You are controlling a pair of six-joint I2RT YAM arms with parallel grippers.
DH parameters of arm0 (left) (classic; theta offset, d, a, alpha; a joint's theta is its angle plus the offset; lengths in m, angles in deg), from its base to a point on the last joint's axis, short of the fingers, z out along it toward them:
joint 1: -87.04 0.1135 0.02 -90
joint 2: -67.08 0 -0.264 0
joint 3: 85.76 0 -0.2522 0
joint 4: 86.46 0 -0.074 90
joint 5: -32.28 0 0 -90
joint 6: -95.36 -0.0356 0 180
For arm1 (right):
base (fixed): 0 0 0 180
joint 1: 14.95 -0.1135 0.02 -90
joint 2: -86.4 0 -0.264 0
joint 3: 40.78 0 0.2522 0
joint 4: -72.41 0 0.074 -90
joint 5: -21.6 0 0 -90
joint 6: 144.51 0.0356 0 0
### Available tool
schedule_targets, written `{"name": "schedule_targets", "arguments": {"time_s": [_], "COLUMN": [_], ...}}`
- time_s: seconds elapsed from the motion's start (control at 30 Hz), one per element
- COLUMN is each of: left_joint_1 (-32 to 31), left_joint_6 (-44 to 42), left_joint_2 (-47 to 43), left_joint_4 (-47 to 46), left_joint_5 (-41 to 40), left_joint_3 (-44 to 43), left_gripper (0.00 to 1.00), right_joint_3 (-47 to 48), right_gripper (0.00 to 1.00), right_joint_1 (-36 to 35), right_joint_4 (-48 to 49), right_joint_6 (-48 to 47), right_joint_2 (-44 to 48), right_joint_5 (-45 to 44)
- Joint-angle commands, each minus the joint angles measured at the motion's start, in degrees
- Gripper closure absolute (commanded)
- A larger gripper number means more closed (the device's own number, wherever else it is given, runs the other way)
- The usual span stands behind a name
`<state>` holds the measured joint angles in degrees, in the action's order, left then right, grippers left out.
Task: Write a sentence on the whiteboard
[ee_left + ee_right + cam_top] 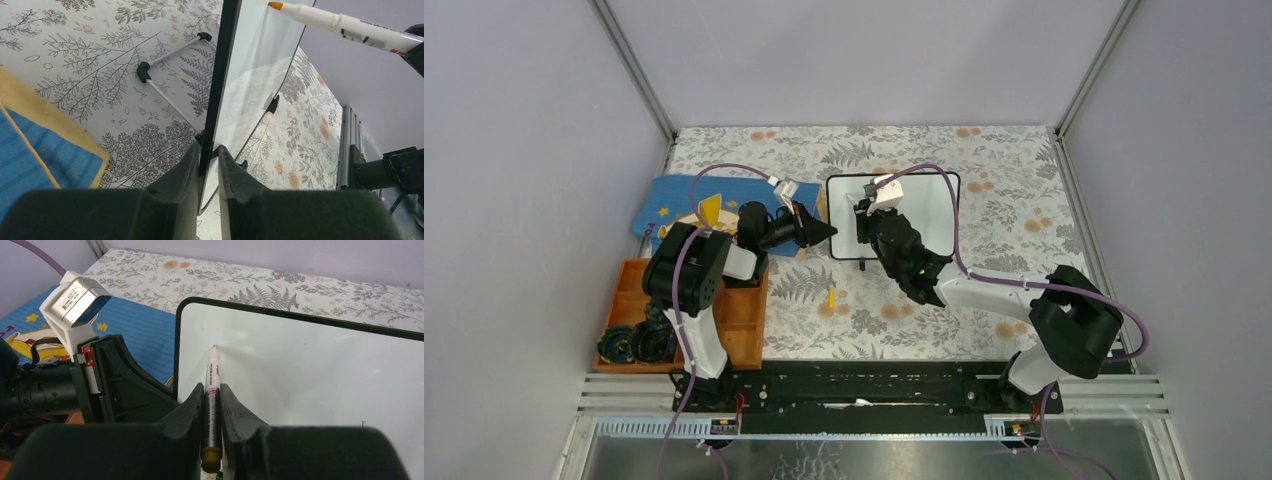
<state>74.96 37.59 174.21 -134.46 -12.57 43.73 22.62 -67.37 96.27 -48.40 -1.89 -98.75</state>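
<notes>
The whiteboard stands tilted on the floral table, white with a thin black frame. My left gripper is shut on its left edge; in the left wrist view the black frame runs between the jaws of that gripper. My right gripper is shut on a white marker. The marker's orange tip sits at or just off the board's upper left area; I cannot tell if it touches. No sentence shows on the white surface.
A blue star-patterned cloth lies left of the board, under my left arm. An orange tray with dark round items sits at the near left. A small orange cap lies on the table in front of the board. Thin stand legs stick out behind the board.
</notes>
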Motion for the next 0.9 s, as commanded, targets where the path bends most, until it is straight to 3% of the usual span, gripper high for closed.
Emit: {"name": "schedule_targets", "arguments": {"time_s": [0.0,0.87], "left_joint_1": [-0.40,-0.43], "left_joint_6": [-1.73,-1.91], "left_joint_2": [-0.17,-0.34], "left_joint_4": [0.58,0.85], "left_joint_5": [-0.94,-1.36], "left_joint_3": [0.70,0.69], "left_gripper": [0.83,0.84], "right_joint_3": [1.20,-4.21], "right_gripper": [1.00,1.00], "right_joint_1": [0.49,0.55], "right_joint_4": [1.33,2.68], "right_joint_6": [1.05,2.50], "right_joint_2": [-0.05,6.59], "right_joint_5": [-0.08,0.37]}}
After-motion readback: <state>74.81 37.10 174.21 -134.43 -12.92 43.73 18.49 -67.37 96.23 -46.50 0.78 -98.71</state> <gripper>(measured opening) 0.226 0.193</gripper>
